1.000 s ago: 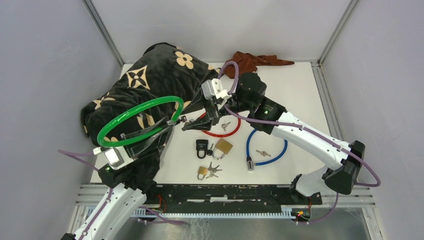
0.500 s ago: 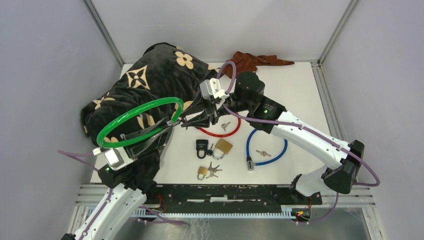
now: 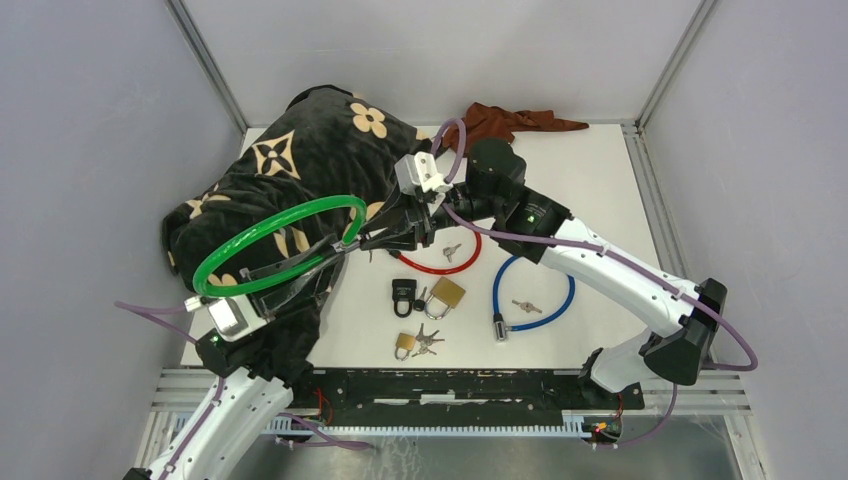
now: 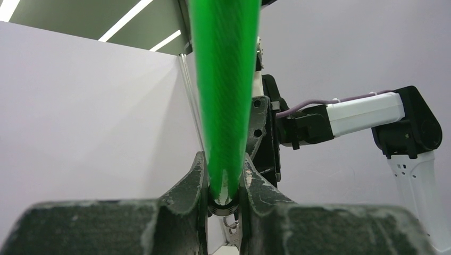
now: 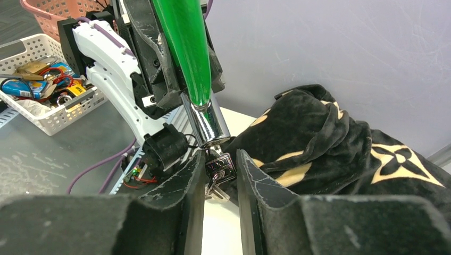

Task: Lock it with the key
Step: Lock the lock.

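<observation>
White tabletop (image 3: 600, 180) below, right fingers (image 5: 191, 196) now snug around the key (image 5: 219, 169).

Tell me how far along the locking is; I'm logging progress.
Done: the left gripper clamps the green cable lock, and the key sits in its chrome cylinder. In hand: the right gripper flanks the key head; a firm grip isn't clear. Left, likely: turning the key.

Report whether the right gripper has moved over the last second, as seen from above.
Yes. The right gripper has shifted left, away from the red cable loop that lies still, toward the metal end of the green plastic-coated cable lock.
</observation>
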You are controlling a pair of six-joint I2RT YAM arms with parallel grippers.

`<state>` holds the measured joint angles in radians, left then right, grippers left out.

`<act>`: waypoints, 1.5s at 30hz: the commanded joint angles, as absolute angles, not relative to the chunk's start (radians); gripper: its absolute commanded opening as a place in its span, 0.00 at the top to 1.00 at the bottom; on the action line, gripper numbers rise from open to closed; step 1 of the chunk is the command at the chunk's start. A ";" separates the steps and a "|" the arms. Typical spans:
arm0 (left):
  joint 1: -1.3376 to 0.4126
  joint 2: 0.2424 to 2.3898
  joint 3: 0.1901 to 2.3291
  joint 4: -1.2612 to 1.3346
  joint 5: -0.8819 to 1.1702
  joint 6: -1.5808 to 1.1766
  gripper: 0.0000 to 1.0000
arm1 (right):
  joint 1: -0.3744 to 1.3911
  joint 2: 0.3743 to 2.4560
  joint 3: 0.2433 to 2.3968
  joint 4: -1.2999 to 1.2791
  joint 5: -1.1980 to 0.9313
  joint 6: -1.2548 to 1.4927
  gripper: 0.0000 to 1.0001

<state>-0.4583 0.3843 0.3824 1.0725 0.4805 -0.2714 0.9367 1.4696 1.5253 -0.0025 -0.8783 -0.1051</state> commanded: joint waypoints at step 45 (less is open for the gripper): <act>-0.452 0.387 0.407 1.044 0.391 -0.336 0.98 | 0.969 1.341 1.468 -0.208 -0.725 -0.693 0.05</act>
<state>-0.4549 0.3870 0.3824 0.9752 0.3946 -0.3218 0.9981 1.3418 1.3453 -0.0067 -0.6296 -0.6827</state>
